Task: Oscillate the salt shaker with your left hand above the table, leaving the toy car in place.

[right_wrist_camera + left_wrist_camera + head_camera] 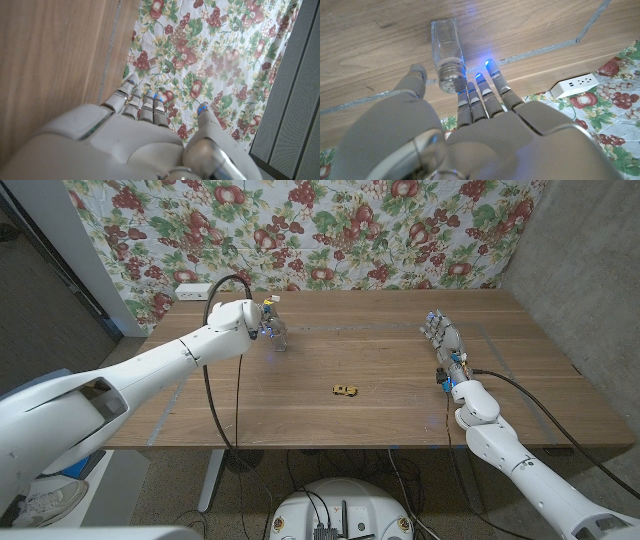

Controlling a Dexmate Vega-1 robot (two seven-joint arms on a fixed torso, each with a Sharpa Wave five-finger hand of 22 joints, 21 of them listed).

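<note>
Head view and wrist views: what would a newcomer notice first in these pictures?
First, the left hand reaching far over the table beside the glass salt shaker, fingers around its metal cap, though a firm grip cannot be told. Next, the small yellow toy car alone near the middle of the wooden table. The right hand waits apart, holding nothing, before the flowered cloth.

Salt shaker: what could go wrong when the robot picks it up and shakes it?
The left hand is partly closed around the salt shaker, most likely touching it. The smooth glass might tip or slip as the fingers close. Salt may sprinkle from its holed cap. The toy car lies apart, so a bump seems unlikely unless the shaker drops.
</note>
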